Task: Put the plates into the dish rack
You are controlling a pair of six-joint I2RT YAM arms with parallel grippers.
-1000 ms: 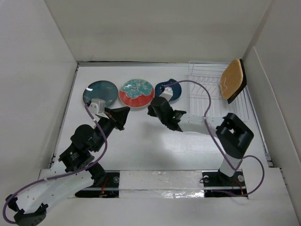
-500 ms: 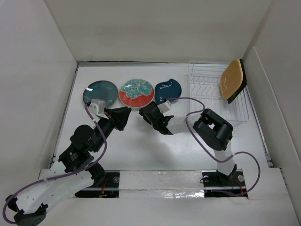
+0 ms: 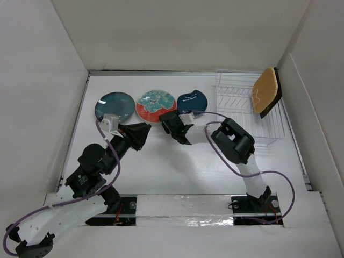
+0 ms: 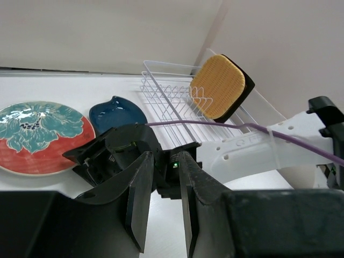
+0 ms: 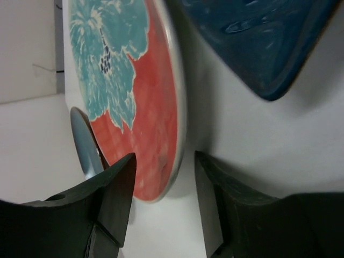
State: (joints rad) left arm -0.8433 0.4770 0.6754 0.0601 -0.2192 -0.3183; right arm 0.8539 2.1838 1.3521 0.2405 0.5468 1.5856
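Note:
Three plates lie in a row at the back: a dark teal round plate (image 3: 114,106), a red-rimmed floral plate (image 3: 156,106) and a navy leaf-shaped plate (image 3: 192,100). A tan square plate with a black rim (image 3: 266,91) stands on edge at the right end of the white wire dish rack (image 3: 239,105). My right gripper (image 3: 165,119) is open, low at the floral plate's near right edge. In the right wrist view, the floral plate's rim (image 5: 174,134) sits between the spread fingers of that gripper (image 5: 164,166). My left gripper (image 3: 146,130) is open and empty, pointing at the right gripper.
White walls close in the table on the left, back and right. In the left wrist view, the right arm's white link (image 4: 252,153) and its purple cable (image 4: 215,124) cross in front of the rack (image 4: 172,91). The tan plate (image 4: 220,86) leans there.
My right arm has folded and swung left from near the navy plate to the floral plate's edge. Both grippers have gone from shut to open. The left arm has shifted slightly.

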